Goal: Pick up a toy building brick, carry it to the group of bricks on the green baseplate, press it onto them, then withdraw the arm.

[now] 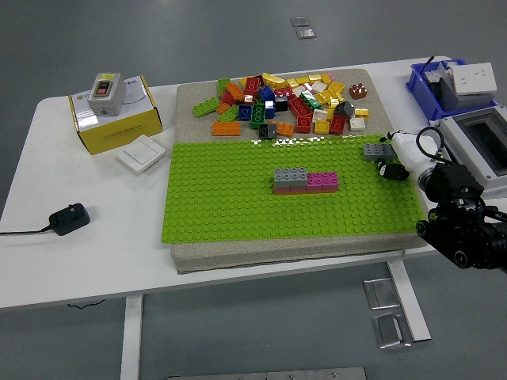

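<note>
A green baseplate lies on a beige pad in the middle of the white table. On it stands the group of bricks, a grey one joined to a pink one. Loose bricks in many colours are heaped on the pad behind the plate. A grey brick sits at the plate's far right corner. My right hand comes in from the right and is open at that brick's right end, white finger above and black fingertip below. The left arm is out of view.
A yellow box with a grey switch and a white switch plate sit at the left, with a black plug nearer the front. A blue bin and a grey-white device stand at the right edge.
</note>
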`<action>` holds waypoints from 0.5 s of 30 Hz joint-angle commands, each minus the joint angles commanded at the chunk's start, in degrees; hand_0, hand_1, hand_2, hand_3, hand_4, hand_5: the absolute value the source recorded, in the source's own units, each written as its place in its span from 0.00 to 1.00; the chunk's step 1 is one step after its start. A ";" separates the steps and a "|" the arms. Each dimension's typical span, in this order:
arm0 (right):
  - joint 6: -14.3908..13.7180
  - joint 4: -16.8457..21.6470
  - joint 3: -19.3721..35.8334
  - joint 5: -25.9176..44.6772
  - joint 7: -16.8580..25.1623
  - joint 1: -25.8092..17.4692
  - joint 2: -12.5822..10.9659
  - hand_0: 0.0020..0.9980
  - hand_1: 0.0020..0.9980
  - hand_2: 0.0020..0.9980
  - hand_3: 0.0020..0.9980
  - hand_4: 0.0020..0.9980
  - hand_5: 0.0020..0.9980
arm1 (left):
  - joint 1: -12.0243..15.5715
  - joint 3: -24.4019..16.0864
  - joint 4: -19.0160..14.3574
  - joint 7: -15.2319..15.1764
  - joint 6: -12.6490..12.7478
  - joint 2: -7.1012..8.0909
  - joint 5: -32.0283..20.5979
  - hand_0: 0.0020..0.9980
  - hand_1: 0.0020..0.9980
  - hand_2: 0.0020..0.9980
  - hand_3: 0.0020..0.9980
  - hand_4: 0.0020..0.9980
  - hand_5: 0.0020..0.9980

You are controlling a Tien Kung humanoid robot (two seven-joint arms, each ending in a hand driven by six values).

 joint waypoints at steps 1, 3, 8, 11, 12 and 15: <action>-0.02 -0.21 0.01 0.26 0.09 0.17 0.12 0.77 0.83 0.92 0.77 0.52 0.36 | -0.05 -0.03 0.00 -0.01 -0.01 0.01 0.09 0.66 0.66 0.59 0.60 0.21 0.65; -0.07 -0.61 0.01 0.66 0.24 0.46 0.33 0.77 0.83 0.92 0.77 0.52 0.36 | -0.13 -0.09 0.00 -0.02 -0.04 0.03 0.25 0.66 0.66 0.59 0.60 0.21 0.65; 0.05 -1.77 -0.21 1.36 0.33 0.87 0.82 0.77 0.83 0.92 0.67 0.51 0.36 | -0.33 -0.18 0.00 -0.04 -0.09 0.04 0.53 0.66 0.66 0.59 0.61 0.21 0.65; 0.28 -2.18 -0.65 1.76 0.21 0.87 1.00 0.77 0.83 0.92 0.67 0.51 0.36 | -0.38 -0.25 0.00 -0.04 -0.11 0.02 0.60 0.66 0.66 0.59 0.61 0.21 0.65; 0.31 -2.25 -0.76 1.85 0.19 0.85 1.05 0.77 0.83 0.92 0.64 0.51 0.35 | -0.38 -0.29 0.00 -0.03 -0.13 0.02 0.65 0.66 0.66 0.59 0.61 0.21 0.66; 0.27 -2.42 -0.90 2.08 0.21 0.82 1.21 0.77 0.83 0.92 0.64 0.51 0.35 | -0.41 -0.36 0.00 0.00 -0.18 0.02 0.73 0.66 0.66 0.59 0.61 0.21 0.66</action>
